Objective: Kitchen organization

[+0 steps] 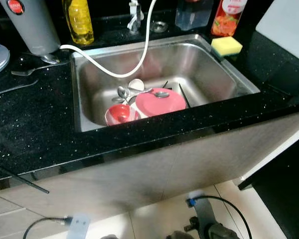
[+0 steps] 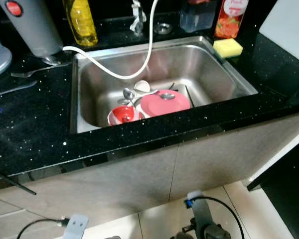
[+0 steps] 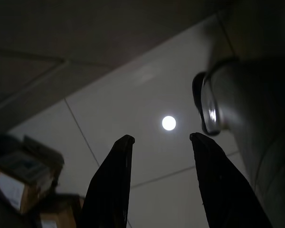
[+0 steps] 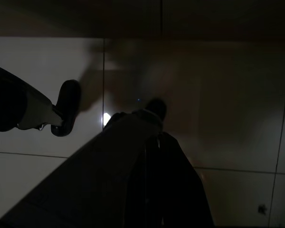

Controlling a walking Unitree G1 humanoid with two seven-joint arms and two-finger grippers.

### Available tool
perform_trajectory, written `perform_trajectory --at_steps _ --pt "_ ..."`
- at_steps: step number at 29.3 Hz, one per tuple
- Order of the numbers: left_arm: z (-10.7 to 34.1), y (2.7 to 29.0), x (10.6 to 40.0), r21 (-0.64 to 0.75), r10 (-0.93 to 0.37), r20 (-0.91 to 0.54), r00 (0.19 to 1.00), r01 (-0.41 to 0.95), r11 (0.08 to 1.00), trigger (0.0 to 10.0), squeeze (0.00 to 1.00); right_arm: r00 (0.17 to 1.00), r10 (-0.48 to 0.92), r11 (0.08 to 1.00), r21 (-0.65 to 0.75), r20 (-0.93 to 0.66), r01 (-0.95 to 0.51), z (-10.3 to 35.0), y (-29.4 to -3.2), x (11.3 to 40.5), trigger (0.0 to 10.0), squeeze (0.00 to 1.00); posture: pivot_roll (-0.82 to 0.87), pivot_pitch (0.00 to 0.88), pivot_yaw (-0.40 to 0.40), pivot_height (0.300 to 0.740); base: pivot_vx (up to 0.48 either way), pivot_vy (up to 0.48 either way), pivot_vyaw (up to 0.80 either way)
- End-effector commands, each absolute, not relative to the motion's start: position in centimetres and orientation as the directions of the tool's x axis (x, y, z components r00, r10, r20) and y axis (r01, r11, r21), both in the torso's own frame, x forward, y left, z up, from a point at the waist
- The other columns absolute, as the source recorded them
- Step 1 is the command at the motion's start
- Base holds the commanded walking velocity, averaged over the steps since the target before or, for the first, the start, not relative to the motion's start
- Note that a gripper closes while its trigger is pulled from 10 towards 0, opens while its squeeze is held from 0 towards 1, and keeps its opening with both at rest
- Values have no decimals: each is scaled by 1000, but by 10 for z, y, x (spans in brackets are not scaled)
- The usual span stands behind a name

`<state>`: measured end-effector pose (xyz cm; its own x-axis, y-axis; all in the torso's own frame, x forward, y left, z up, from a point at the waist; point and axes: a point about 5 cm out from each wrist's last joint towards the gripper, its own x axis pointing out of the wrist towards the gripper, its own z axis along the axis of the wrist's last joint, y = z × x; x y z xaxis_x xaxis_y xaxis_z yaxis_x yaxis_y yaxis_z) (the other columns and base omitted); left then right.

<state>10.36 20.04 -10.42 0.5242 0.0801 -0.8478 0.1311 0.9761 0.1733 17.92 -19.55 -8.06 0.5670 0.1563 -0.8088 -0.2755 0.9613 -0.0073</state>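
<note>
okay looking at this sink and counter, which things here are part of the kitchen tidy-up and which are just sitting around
Likely part of the job:
pink plate in the sink
red bowl beside it
spoons in the sink
fork on the counter

Just lying about:
yellow sponge
oil bottle
white hose

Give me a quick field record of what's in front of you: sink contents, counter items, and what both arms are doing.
sink: steel, set in a black counter
in sink: pink plate, red bowl beside it, spoons, white hose looping in
behind sink: yellow bottle, red bottle
right rim: yellow sponge
left counter: fork, grey appliance
left gripper: hanging over the floor, fingers apart, holding nothing
right gripper: hanging low over floor tiles, dark view
</note>
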Motion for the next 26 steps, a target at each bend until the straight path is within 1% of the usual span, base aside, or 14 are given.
perform_trajectory --at_steps 1,8,11,17,22,26 --pt "-106 202 96 181 97 -852 514 116 977 10000 0 565 141 967 -9 -813 -253 -82 -200 174 10000 0 56 97 9 740 0 0 0" --pt "-101 200 105 165 100 -819 565 66 984 10000 0 613 168 967 8 -772 -256 -76 -196 187 10000 0 57 91 0 740 0 0 0" --pt "-101 200 108 160 101 -815 571 54 986 10000 0 623 171 967 7 -763 -256 -74 -195 191 10000 0 56 88 -1 740 0 0 0" --pt "-104 203 106 162 110 -831 545 48 986 10000 0 632 176 969 21 -755 -245 -73 -193 193 10000 0 52 82 3 740 0 0 0" --pt "-107 205 100 159 112 -852 512 50 986 10000 0 623 175 969 21 -762 -246 -74 -192 192 10000 0 50 71 6 740 0 0 0" --pt "-107 205 98 159 114 -857 503 48 986 10000 0 619 174 969 20 -766 -248 -75 -192 190 10000 0 46 60 5 740 0 0 0"
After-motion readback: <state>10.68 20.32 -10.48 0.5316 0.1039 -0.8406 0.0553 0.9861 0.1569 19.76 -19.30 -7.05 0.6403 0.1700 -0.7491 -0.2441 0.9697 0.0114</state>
